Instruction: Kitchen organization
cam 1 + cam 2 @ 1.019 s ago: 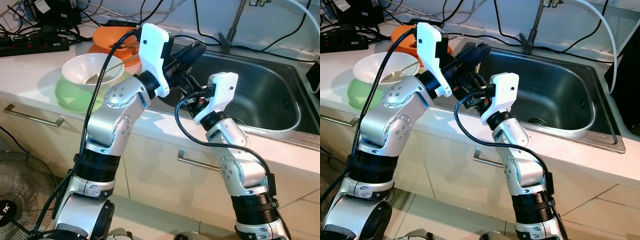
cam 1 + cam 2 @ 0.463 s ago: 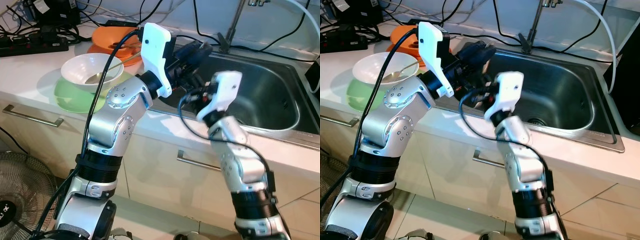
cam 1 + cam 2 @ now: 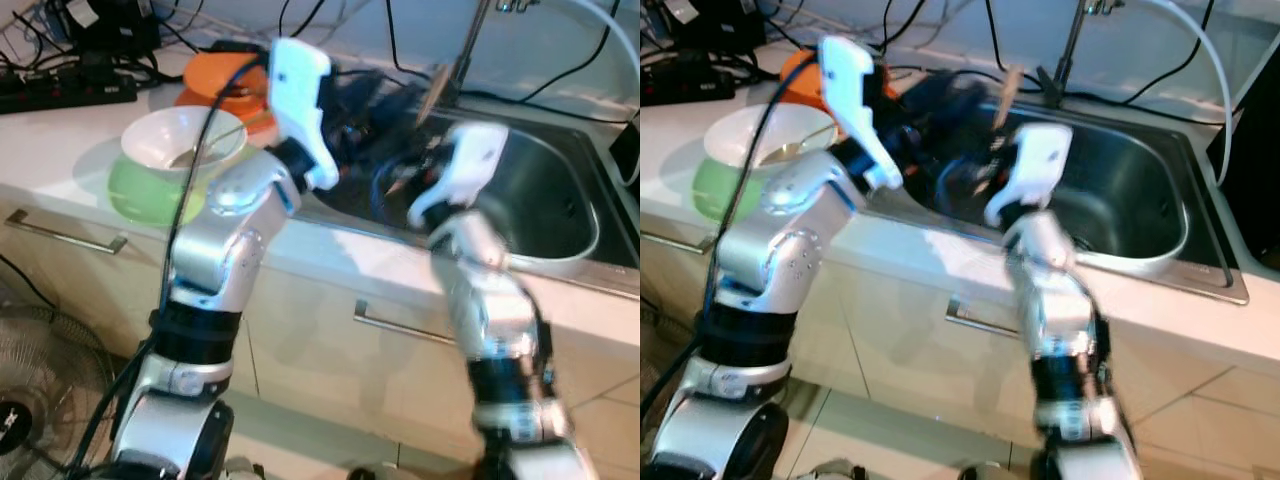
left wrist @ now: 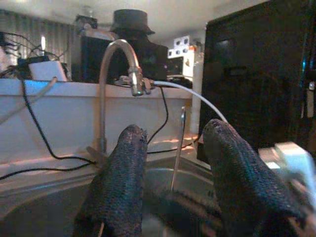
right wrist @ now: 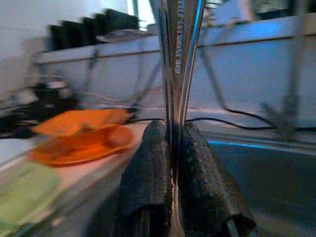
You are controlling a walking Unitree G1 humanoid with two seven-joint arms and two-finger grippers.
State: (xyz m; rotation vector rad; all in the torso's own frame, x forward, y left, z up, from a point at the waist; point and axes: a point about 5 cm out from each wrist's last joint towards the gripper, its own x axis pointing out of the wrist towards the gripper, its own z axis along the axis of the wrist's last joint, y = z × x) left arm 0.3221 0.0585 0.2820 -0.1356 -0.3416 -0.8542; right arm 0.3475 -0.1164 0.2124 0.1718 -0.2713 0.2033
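Long shiny metal spoon handle (image 5: 177, 59): pinched upright in right gripper (image 5: 174, 163) over steel sink (image 3: 560, 200). Probably thin, stiff, light, slippery; best held low. Left gripper (image 4: 173, 163) spread, empty.

1. My right gripper (image 5: 175, 163) has black, textured fingers against a shiny silver utensil handle (image 5: 177, 59).
2. Beside the steel-grey sink (image 3: 560, 200): orange plates (image 3: 215, 75), white bowl (image 3: 175, 140), green plate (image 3: 150, 190).
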